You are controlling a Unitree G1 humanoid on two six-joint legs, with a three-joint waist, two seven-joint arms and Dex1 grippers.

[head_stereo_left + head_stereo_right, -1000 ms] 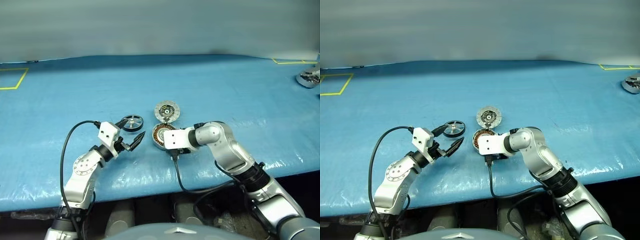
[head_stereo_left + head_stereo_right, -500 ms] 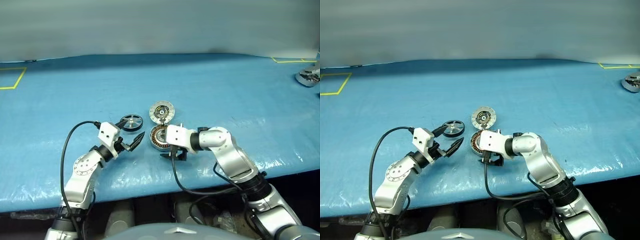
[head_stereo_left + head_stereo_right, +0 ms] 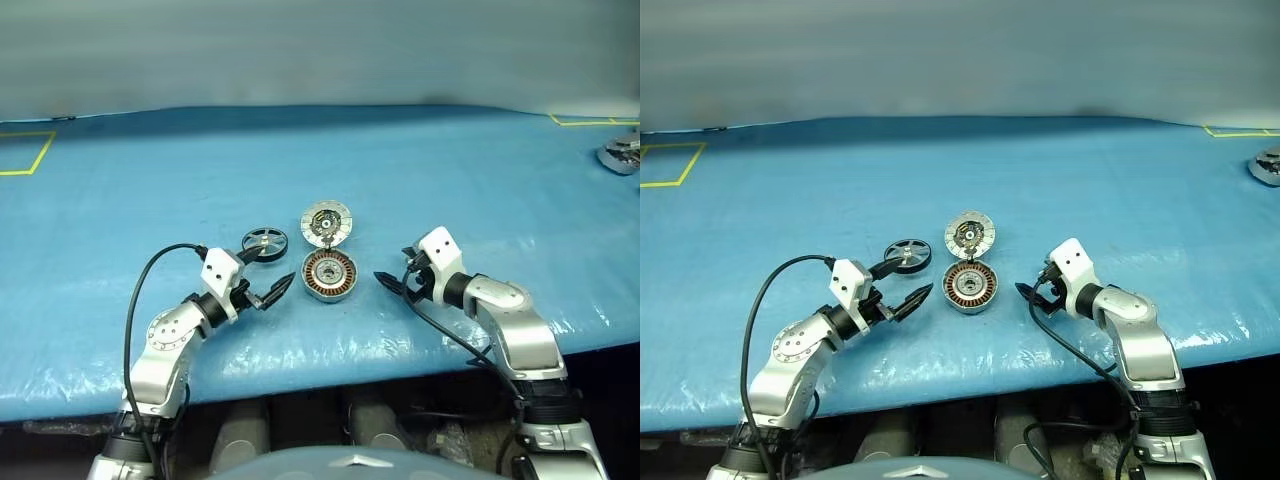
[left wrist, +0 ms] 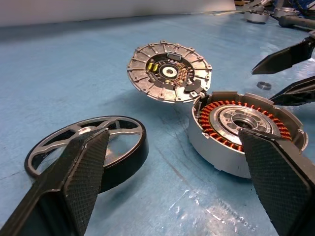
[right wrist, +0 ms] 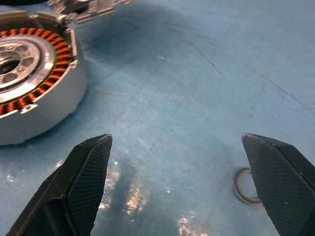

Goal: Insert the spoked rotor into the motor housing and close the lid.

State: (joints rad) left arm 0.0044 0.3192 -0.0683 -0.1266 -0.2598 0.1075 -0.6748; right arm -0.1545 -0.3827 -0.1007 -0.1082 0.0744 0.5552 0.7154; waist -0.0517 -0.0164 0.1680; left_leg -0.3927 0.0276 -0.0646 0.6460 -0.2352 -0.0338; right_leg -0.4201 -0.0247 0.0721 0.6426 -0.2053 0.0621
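Note:
The motor housing (image 3: 329,275) lies flat on the blue table, copper windings up. The lid (image 3: 327,222) stands tilted at the housing's far rim, its inner face showing. To their left lies the spoked rotor (image 3: 264,240), black rim and silver spokes. My left gripper (image 3: 268,268) is open just left of the housing, one finger (image 4: 74,182) reaching beside the rotor, and it holds nothing. On the housing's right, my right gripper (image 3: 392,265) is open and empty, a short gap away. The wrist views show the housing (image 5: 34,73) and rotor (image 4: 88,147) close ahead.
A small metal ring (image 5: 244,186) lies on the table by my right gripper. Another metal part (image 3: 620,155) sits at the far right. Yellow tape marks (image 3: 25,155) lie at the far left. The table's front edge runs just behind both wrists.
My right gripper has let go of the housing, opened, and drawn back to the right. The housing, tilted before, now lies flat. The left gripper has stayed put.

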